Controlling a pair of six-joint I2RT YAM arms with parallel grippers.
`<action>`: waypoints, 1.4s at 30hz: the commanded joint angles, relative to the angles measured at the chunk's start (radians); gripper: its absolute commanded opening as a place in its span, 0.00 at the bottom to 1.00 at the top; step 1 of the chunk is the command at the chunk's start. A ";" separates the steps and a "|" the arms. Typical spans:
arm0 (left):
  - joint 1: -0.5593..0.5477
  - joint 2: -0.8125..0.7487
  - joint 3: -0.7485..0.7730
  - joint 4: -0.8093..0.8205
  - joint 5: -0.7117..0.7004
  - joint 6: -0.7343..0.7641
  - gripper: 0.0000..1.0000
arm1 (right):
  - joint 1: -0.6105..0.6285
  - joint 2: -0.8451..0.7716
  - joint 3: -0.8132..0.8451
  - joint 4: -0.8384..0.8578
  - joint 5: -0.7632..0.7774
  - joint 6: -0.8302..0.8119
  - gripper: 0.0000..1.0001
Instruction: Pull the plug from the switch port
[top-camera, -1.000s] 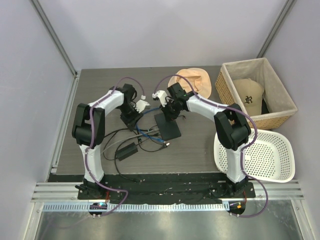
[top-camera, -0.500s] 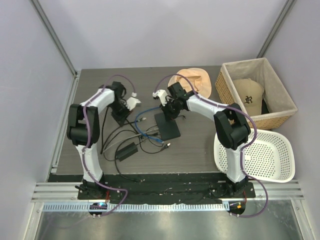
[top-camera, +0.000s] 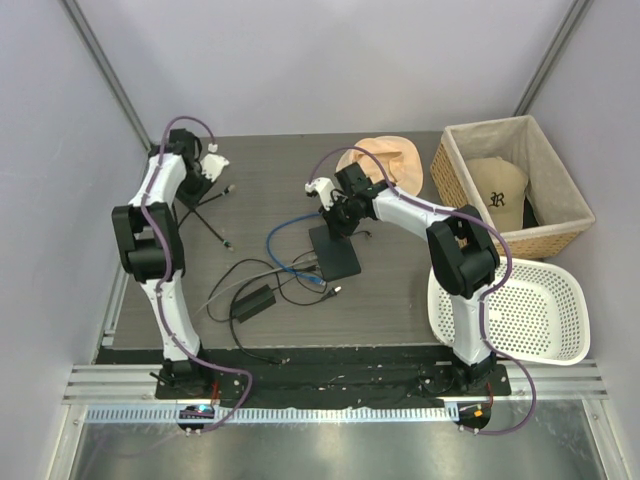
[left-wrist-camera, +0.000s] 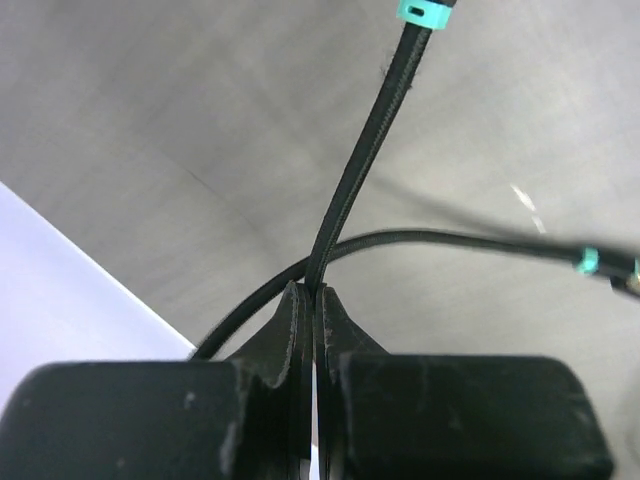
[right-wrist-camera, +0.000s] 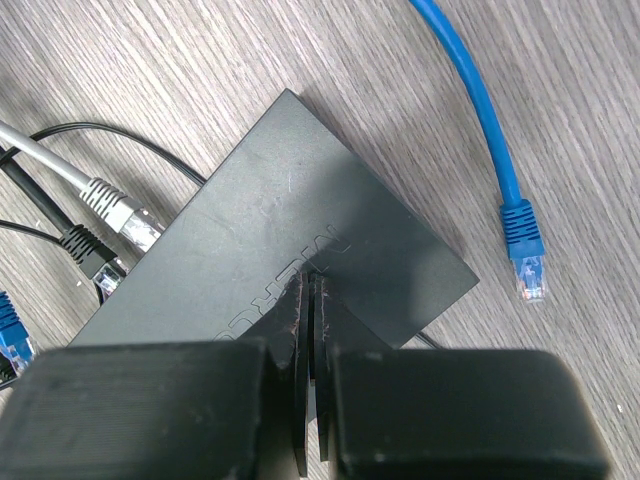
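– Left claw (left-wrist-camera: 313, 295), what is it doing?
– Its fingers are pinching tight on a thin black lead (left-wrist-camera: 360, 170) with teal bands, and the arm is reaching to the far left corner of the table (top-camera: 400, 290).
– And the right claw (right-wrist-camera: 310, 290)?
– Its fingers are pressing together with nothing between them. The tips are sitting over the top face of the switch (right-wrist-camera: 270, 215). Whether they are touching it, I cannot tell.
– Going down by size, then?
– On the right a wicker basket (top-camera: 450, 190) is holding a tan cap (top-camera: 500, 190), and a white plastic basket (top-camera: 583, 320) is standing nearer the arm bases. A peach hat (top-camera: 395, 160) is lying at the back, just behind the right claw. The switch is lying flat mid-table, with a small adapter brick (top-camera: 255, 300) to its left among black leads.
– The blue cable (right-wrist-camera: 480, 110)?
– It is curving across the wood beside the switch.
– And the plug (right-wrist-camera: 526, 265)?
– It is lying loose on the table near a corner of the switch, apart from it. A grey plug (right-wrist-camera: 120, 212) and a black plug (right-wrist-camera: 92, 258) are sitting at the opposite end of the box. The switch port itself is facing away, so I cannot make it out.
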 joint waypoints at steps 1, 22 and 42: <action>-0.008 0.092 0.136 0.020 -0.062 -0.083 0.00 | -0.010 0.146 -0.100 -0.200 0.118 -0.017 0.01; -0.253 0.014 0.194 -0.072 0.557 -0.522 0.65 | -0.075 0.022 -0.051 -0.223 0.071 0.029 0.01; -0.393 0.105 -0.094 0.078 0.784 -0.651 0.63 | -0.067 -0.223 -0.206 0.035 -0.221 0.086 0.66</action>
